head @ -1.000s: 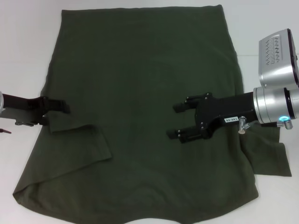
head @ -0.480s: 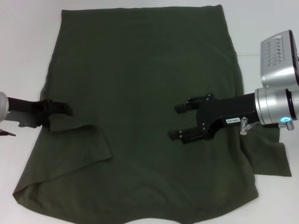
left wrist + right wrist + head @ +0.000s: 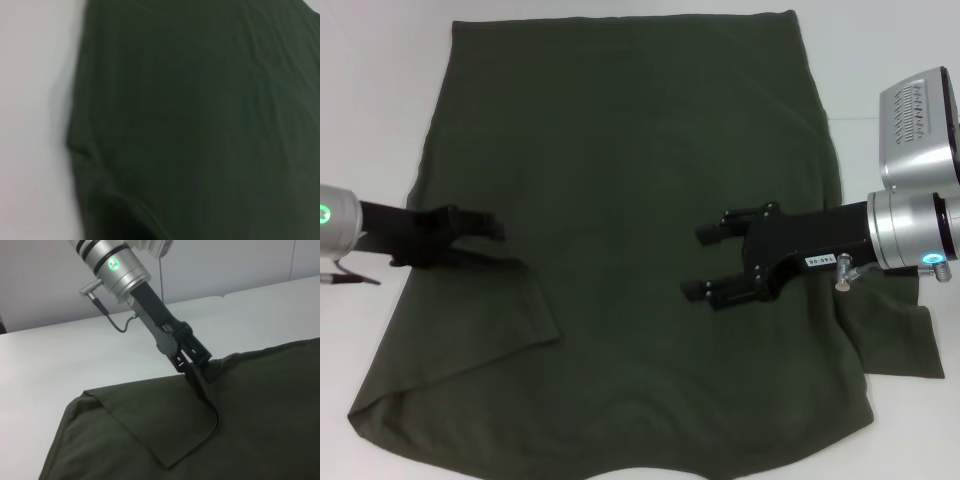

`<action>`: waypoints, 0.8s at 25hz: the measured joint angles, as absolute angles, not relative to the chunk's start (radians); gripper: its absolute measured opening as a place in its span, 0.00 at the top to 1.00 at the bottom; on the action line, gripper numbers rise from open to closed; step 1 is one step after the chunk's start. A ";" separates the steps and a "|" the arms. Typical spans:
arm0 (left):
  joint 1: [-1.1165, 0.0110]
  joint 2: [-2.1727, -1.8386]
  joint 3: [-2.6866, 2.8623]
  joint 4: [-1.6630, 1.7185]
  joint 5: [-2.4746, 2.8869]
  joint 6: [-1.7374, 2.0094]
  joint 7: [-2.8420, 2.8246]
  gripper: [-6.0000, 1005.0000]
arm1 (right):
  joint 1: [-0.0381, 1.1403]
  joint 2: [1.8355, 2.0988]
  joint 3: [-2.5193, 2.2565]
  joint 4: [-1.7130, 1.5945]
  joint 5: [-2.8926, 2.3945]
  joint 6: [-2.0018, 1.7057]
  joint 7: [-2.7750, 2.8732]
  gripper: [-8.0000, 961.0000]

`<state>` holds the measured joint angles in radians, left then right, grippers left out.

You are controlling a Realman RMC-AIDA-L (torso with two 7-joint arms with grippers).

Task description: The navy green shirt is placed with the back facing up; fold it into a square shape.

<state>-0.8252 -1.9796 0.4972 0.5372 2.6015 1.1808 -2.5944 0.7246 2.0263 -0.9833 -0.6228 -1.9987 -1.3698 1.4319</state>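
the white table point(image 3: 370, 120) carries the navy green shirt point(image 3: 630, 200), which lies spread flat and plain side up across most of the surface. its hem is at the far edge and its left sleeve point(image 3: 485, 300) is already folded in over the body, the fold edge running diagonally.

my left gripper point(image 3: 480, 228) sits at the shirt's left edge beside that folded sleeve, its fingers point(image 3: 192, 360) closed together on a pinch of the shirt's fabric, which rises to meet them. my right gripper point(image 3: 710, 262) hovers over the shirt's right half, jaws spread apart and holding nothing, pointing toward the middle.
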 joint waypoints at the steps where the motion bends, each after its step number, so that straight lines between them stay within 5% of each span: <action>1: -0.829 -1.981 0.497 0.536 2.593 1.181 -2.595 0.14 | 0.724 2.026 -0.983 -0.623 -1.999 -1.370 1.431 0.12; 12: -0.862 -2.017 0.492 0.487 2.418 1.025 -2.505 0.14 | 0.721 2.025 -0.971 -0.623 -1.995 -1.368 1.427 0.12; 20: -0.752 -2.024 0.489 0.489 2.127 1.242 -1.971 0.14 | 0.730 2.020 -0.888 -0.623 -1.991 -1.365 1.506 0.12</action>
